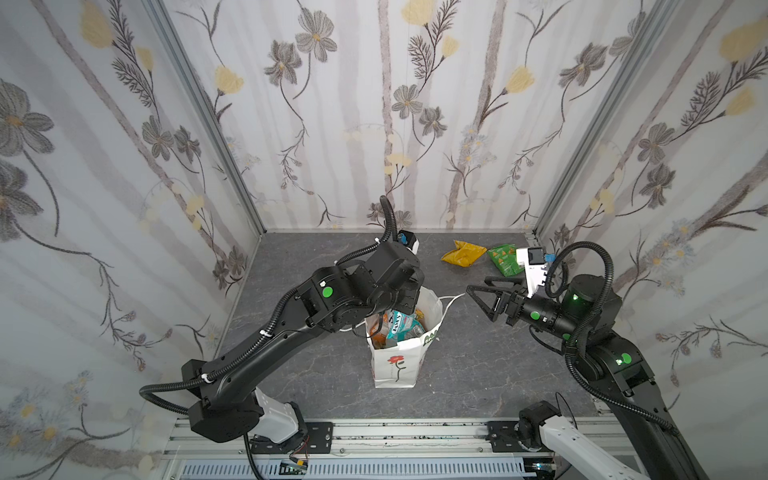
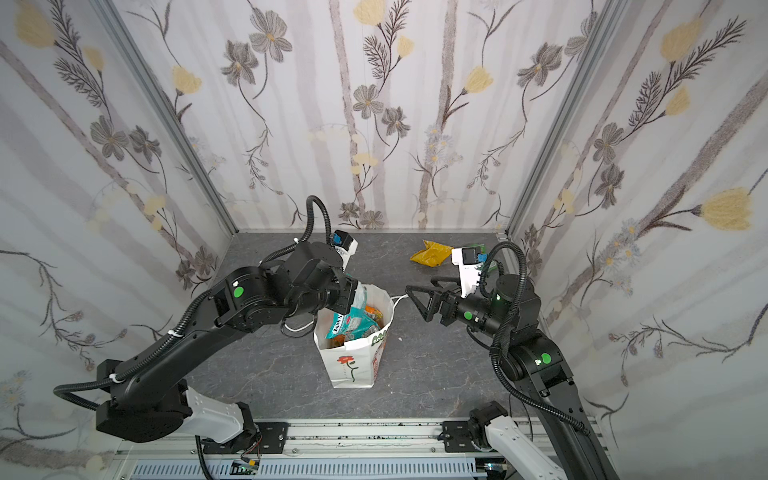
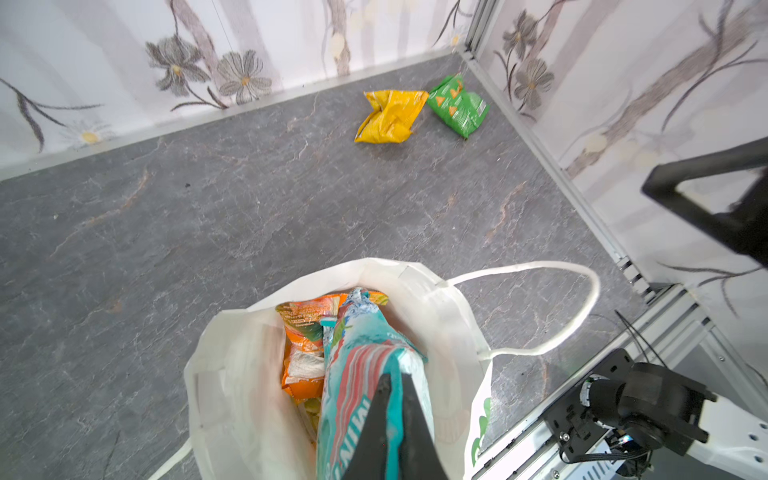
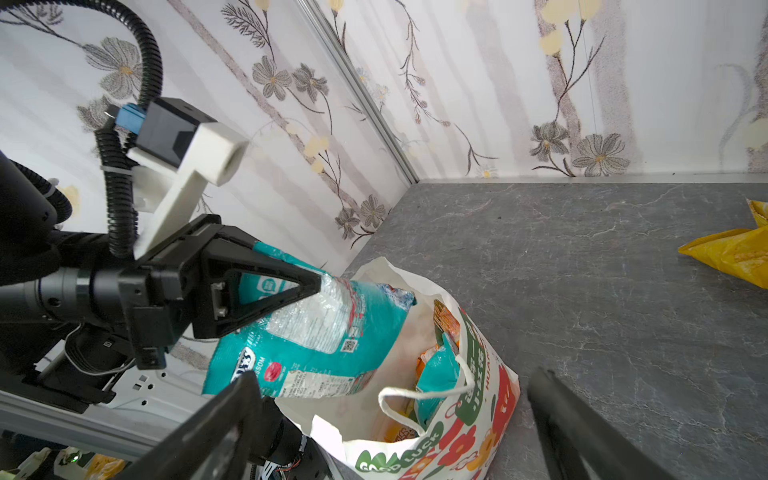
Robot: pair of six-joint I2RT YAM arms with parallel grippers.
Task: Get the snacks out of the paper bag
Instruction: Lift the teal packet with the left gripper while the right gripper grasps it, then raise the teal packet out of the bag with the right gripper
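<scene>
The left hand (image 4: 318,286) is clamped on a teal packet (image 4: 316,332) at the mouth of the paper bag (image 1: 397,365); the right hand (image 1: 477,284) hangs nearby, spread apart.

Three walls (image 1: 374,104) w/ pale striped covering, printed w/ grey & yellow flowers on thin dark stems. Aluminium posts (image 1: 200,104) run up both back corners. Counter (image 1: 311,374) is a dark grey stone-look surface w/ lighter veins & a few rusty streaks. Front edge: aluminium rail (image 1: 415,434) w/ black brackets (image 1: 316,436), slotted grey strip (image 1: 374,471) below. Light is even; shadows soft.
</scene>
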